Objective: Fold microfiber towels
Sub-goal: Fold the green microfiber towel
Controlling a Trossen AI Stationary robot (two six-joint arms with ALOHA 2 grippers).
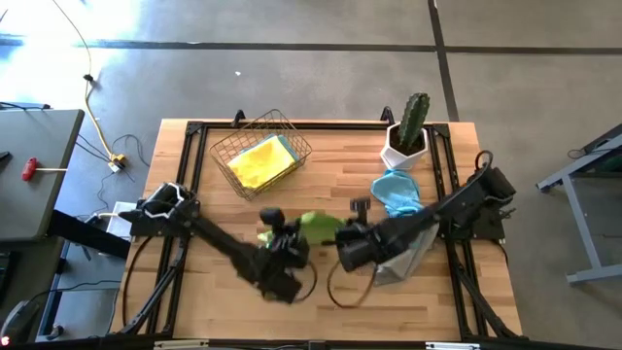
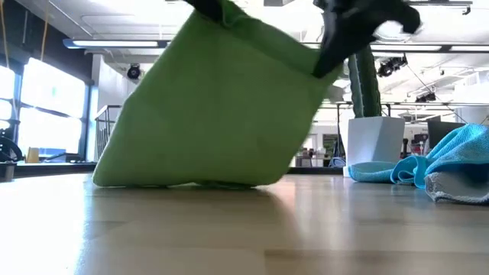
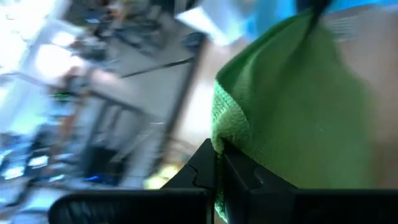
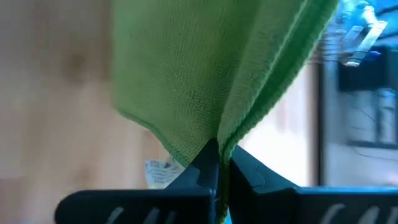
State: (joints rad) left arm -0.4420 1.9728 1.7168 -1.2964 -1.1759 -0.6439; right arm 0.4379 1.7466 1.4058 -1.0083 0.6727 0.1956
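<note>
A lime green microfiber towel [image 1: 317,226] hangs between my two grippers over the middle of the table. In the low view it spreads as a slanted sheet [image 2: 221,107]. My left gripper [image 1: 290,231] is shut on its upper left end. My right gripper [image 1: 342,233] is shut on its upper right end. A light blue towel [image 1: 397,191] lies crumpled on the table in front of the cactus pot, and a grey towel [image 1: 404,261] lies partly under my right arm. A yellow towel [image 1: 259,161] lies in the wire basket. My left gripper pinches the green towel's hemmed upper edge [image 3: 219,142] between its two shut fingers, coming from the table's left and slanting down. The cloth spreads away from the fingers toward my right gripper. My right gripper pinches the towel's other upper corner [image 4: 214,138] between its shut fingers, slanting down from the table's right; two layers of cloth meet at the fingers. The towel hangs below both holds, drawn fairly flat, with its lower edge [image 2: 191,182] on the table.
A wire basket [image 1: 292,144] stands at the back centre-left. A cactus in a white pot [image 1: 408,136] stands at the back right. The light blue towel [image 2: 428,164] and grey towel lie right of the green one. Bare wood shows along the near edge.
</note>
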